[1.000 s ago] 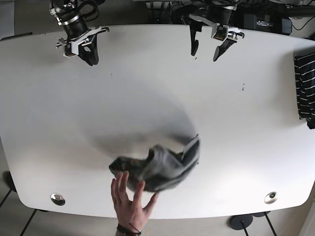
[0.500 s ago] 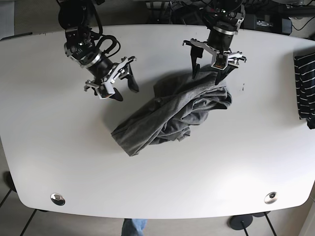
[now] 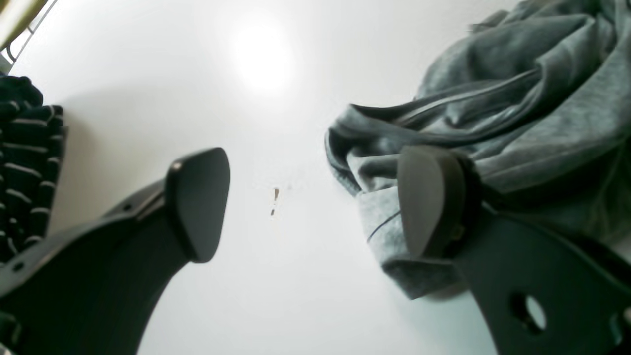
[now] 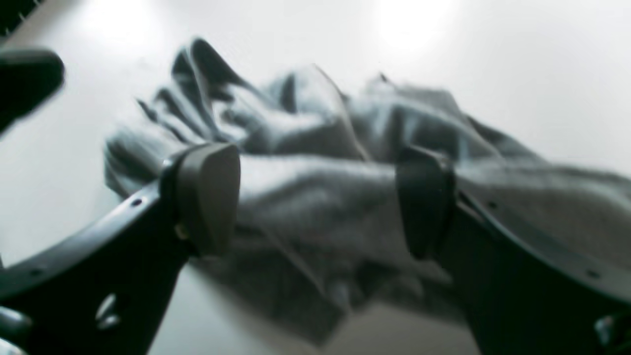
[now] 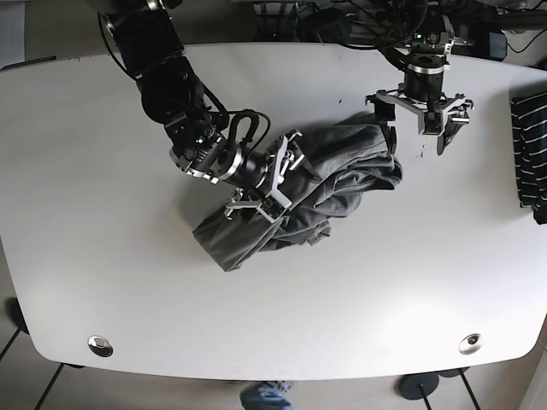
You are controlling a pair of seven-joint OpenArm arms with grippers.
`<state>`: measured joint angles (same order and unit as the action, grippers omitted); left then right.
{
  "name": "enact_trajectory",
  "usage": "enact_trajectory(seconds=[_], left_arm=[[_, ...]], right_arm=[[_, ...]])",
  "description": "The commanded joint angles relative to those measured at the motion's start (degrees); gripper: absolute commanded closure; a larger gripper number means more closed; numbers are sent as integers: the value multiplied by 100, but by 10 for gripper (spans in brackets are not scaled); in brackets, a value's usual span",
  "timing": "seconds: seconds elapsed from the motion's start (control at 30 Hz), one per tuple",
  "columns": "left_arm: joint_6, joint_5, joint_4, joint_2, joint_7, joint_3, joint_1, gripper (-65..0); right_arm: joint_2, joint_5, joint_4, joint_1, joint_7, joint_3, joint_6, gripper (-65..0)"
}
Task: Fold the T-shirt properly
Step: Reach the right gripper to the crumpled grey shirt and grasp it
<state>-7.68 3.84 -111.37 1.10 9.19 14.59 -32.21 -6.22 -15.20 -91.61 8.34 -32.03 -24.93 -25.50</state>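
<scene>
Grey T-shirt (image 5: 299, 192) lies crumpled mid-table (image 5: 102, 213). Right gripper (image 5: 263, 184), jaws apart, straddles its middle folds; left gripper (image 5: 419, 120), jaws apart, brackets its far corner, both seemingly positioned to pinch and spread it flat.

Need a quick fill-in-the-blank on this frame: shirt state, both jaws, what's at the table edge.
1. The grey T-shirt lies ____ on the white table, not folded.
2. The right gripper has its jaws ____ above the shirt.
3. The left gripper is open, one of its jaws over the shirt's ____.
4. The garment at the table's edge is ____.

Missing words: crumpled; open; edge; striped
</scene>
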Motion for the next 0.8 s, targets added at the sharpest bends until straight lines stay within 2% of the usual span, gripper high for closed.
enact_trajectory(seconds=[0.03,0.1,0.23,0.37,0.5,0.63,0.8], left_arm=[[-10,-45,-94,0,-159,5,16,-499],[-10,-36,-85,0,-159,14,16,-499],[-10,-36,30,-9,-159,14,16,-499],[-10,-36,30,-9,-159,22,7,-499],[-10,-36,30,0,-159,22,7,-499],[-10,-36,30,0,-159,31,-1,-499],[-10,-45,205,0,-167,31,-1,-499]], right_arm=[[160,-67,-74,217,113,-8,-31,-474],[345,-58,-65,357,-36,-123,-31,-474],[556,-31,418,744,-133,-870,-31,-474],[969,-23,1465,1122,-133,-940,-31,-474],[1242,-14,2256,1447,-124,-1107,-31,-474],[1224,-58,2520,1702,-116,-1336,-31,-474],[732,-67,1922,1509,-142,-1327,-31,-474]])
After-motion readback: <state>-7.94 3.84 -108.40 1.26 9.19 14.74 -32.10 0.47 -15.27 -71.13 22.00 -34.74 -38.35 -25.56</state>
